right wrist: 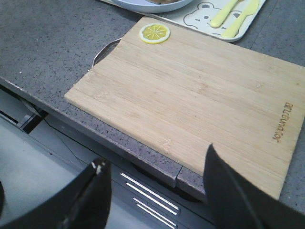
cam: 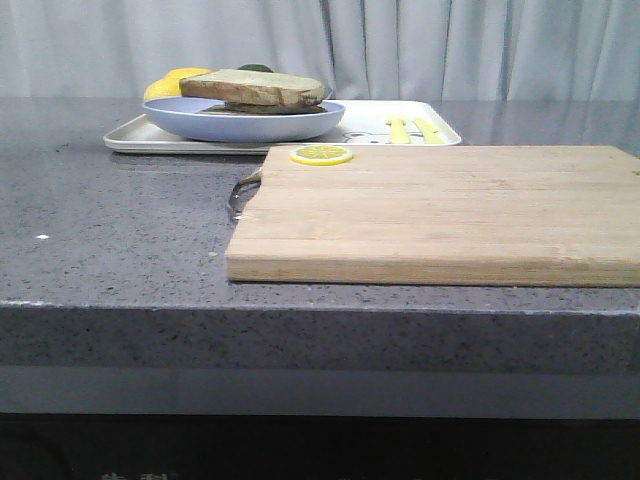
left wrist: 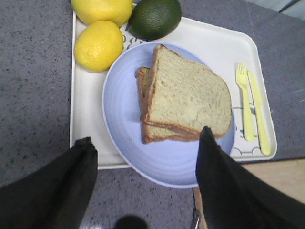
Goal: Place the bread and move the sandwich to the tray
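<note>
The thick bread (left wrist: 190,95) lies on top of a thinner slice (left wrist: 142,86) on the round pale-blue plate (left wrist: 124,124); no egg shows. The plate stands on the white tray (left wrist: 209,43), its near rim overhanging the tray's edge. In the front view the bread (cam: 255,85), plate (cam: 240,120) and tray (cam: 130,135) are at the back left. My left gripper (left wrist: 146,135) is open and empty above the plate's near rim. My right gripper (right wrist: 155,156) is open and empty over the table's front edge, by the cutting board. Neither gripper shows in the front view.
A wooden cutting board (cam: 440,210) with a lemon slice (cam: 321,155) lies in front of the tray. Two lemons (left wrist: 98,45) and a dark green fruit (left wrist: 155,18) sit on the tray's far end. A yellow fork (left wrist: 245,105) and knife (left wrist: 259,114) lie beside the plate.
</note>
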Controlling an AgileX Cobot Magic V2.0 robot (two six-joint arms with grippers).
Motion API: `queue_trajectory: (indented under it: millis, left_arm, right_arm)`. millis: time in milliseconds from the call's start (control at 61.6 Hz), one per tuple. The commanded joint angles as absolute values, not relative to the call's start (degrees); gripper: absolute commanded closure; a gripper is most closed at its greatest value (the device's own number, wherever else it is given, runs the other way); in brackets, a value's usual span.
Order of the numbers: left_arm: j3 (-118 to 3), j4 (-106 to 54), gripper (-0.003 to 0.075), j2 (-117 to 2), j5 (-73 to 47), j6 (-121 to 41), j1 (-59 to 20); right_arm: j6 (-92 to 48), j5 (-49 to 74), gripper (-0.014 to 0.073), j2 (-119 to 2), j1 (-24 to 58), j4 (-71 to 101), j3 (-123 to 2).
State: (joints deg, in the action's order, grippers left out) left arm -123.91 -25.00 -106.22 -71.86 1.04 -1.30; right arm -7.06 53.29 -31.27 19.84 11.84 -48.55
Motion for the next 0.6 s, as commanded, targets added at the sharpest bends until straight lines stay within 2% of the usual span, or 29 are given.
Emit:
queue_trajectory:
  millis: [0, 309, 585]
  left_arm:
    - [-119.44, -20.66, 0.0283, -96.11, -71.72, 0.0, -3.02]
    - [-89.21, -15.48, 0.0283, -71.77, -55.41, -4.65, -4.48]
    - [-64.29, -15.48, 0.0283, -54.54, -49.16, -5.01, -4.48]
  right_arm:
    - [-7.22, 49.53, 0.0149, -31.42, 19.54, 12.23, -49.87]
    - [-7.22, 49.53, 0.0149, -31.42, 19.54, 12.23, -49.87]
    - [-7.22, 49.53, 0.0149, -31.42, 19.54, 12.23, -49.87]
